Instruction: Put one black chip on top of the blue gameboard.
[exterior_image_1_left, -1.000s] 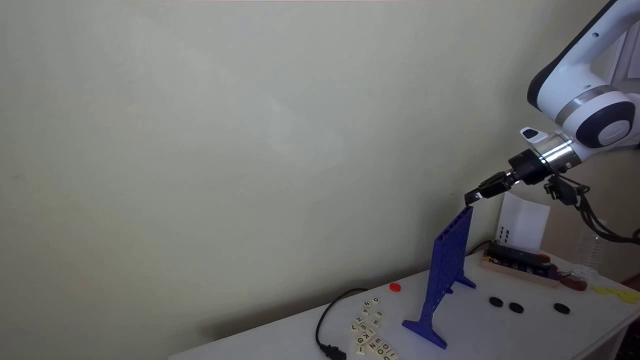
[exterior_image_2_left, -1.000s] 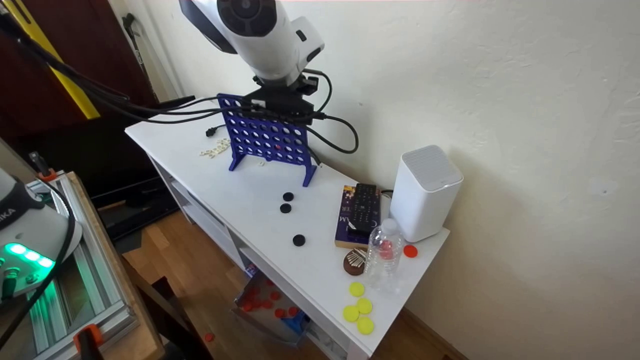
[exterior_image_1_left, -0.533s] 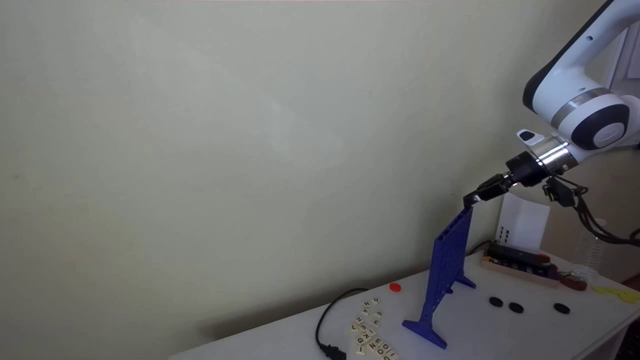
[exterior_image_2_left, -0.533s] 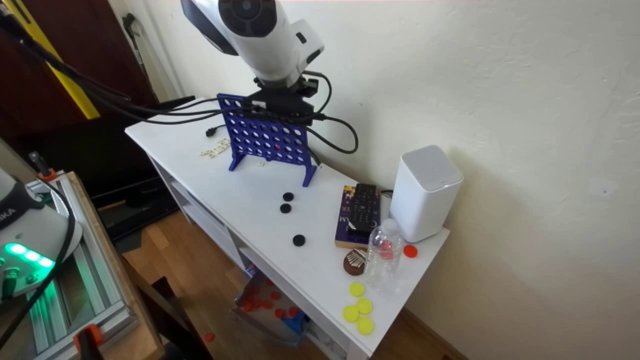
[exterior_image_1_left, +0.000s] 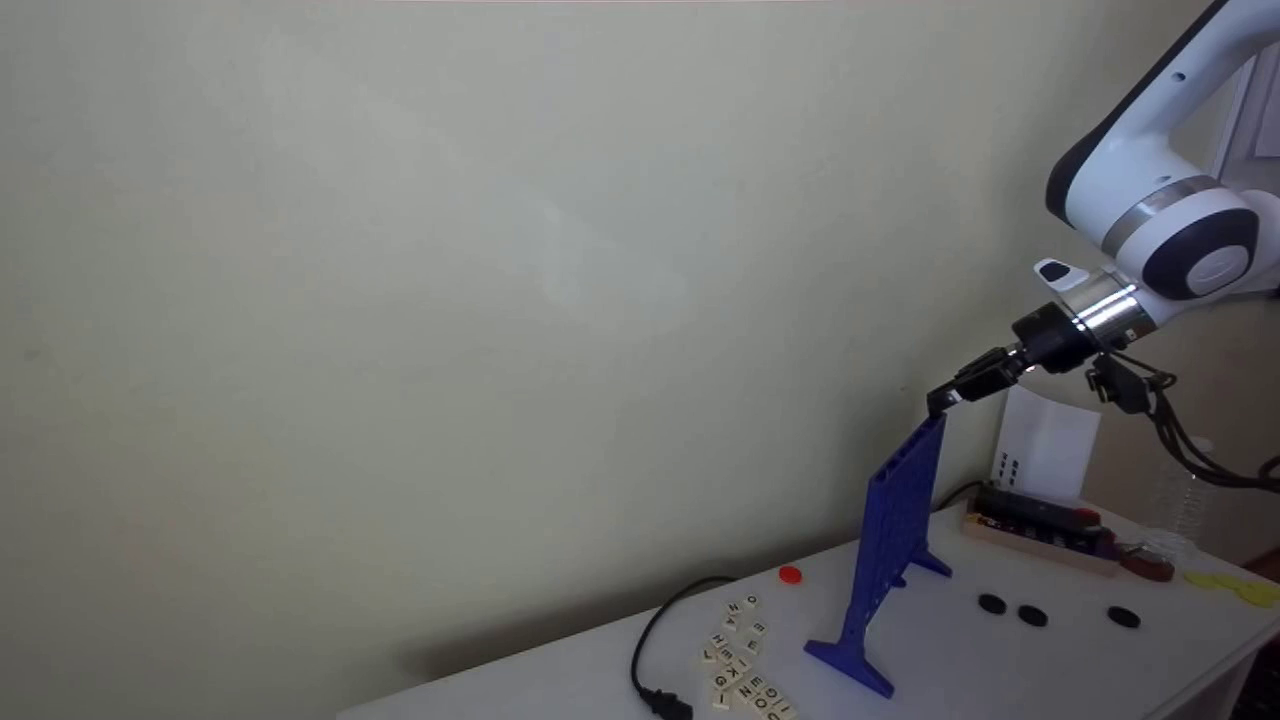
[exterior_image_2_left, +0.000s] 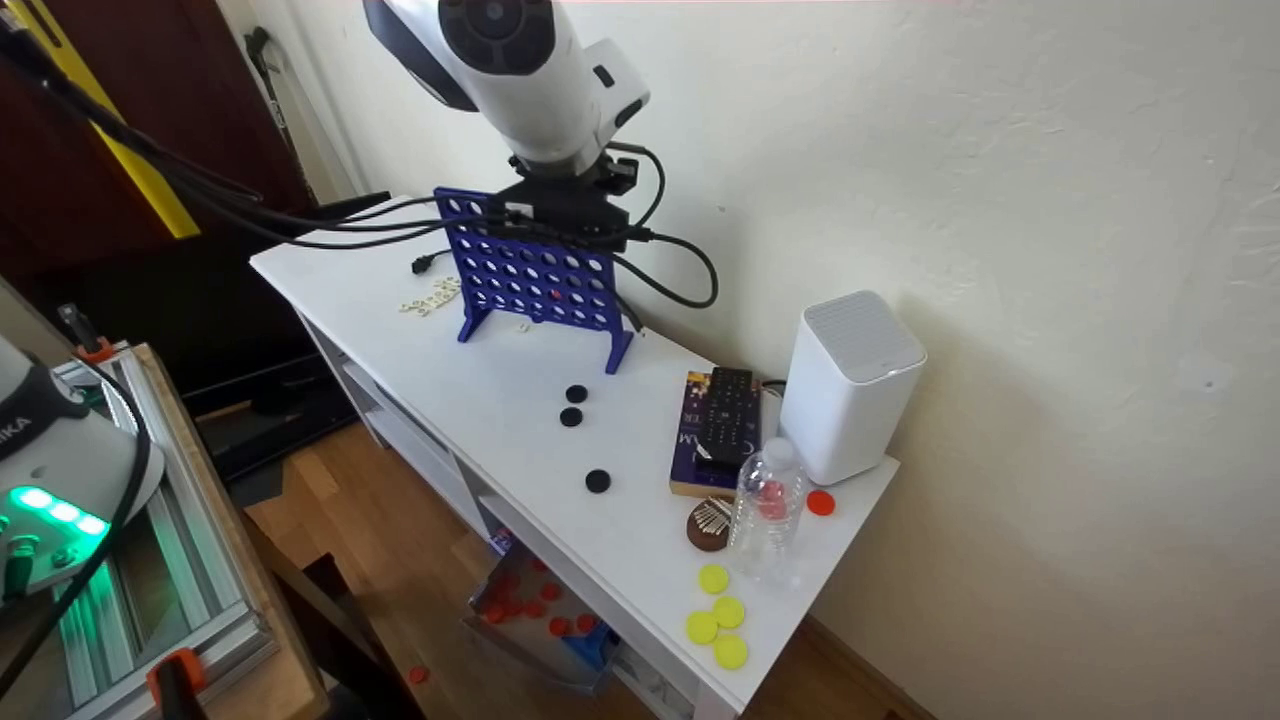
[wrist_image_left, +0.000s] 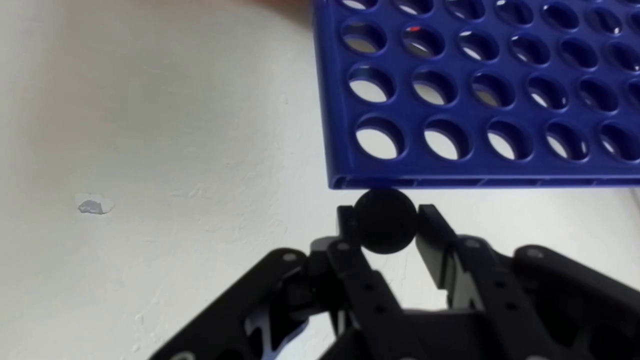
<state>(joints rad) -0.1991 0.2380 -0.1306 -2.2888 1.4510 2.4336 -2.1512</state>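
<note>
The blue gameboard stands upright on the white table in both exterior views (exterior_image_1_left: 895, 520) (exterior_image_2_left: 530, 262), and its top edge shows in the wrist view (wrist_image_left: 465, 111). My gripper (wrist_image_left: 385, 220) is shut on a black chip (wrist_image_left: 385, 230), one finger on each side. The chip's edge meets the board's top slot near one end; I cannot tell if it has entered the slot. In an exterior view the gripper's tip (exterior_image_1_left: 938, 402) is right at the board's far top corner. Three more black chips (exterior_image_1_left: 1033, 616) (exterior_image_2_left: 571, 417) lie flat on the table.
A wall stands close behind the board. A book with a black remote (exterior_image_2_left: 728, 415), a white box-shaped device (exterior_image_2_left: 855, 385), a clear bottle (exterior_image_2_left: 768, 510) and yellow chips (exterior_image_2_left: 729, 611) are on the table (exterior_image_2_left: 520, 440). Letter tiles (exterior_image_1_left: 735, 670) and a cable plug (exterior_image_1_left: 665, 703) lie near the board.
Since one second ago, my gripper has come down slightly toward the board's top edge with the arm shifting a little. Over the last half second nothing visibly moved.
</note>
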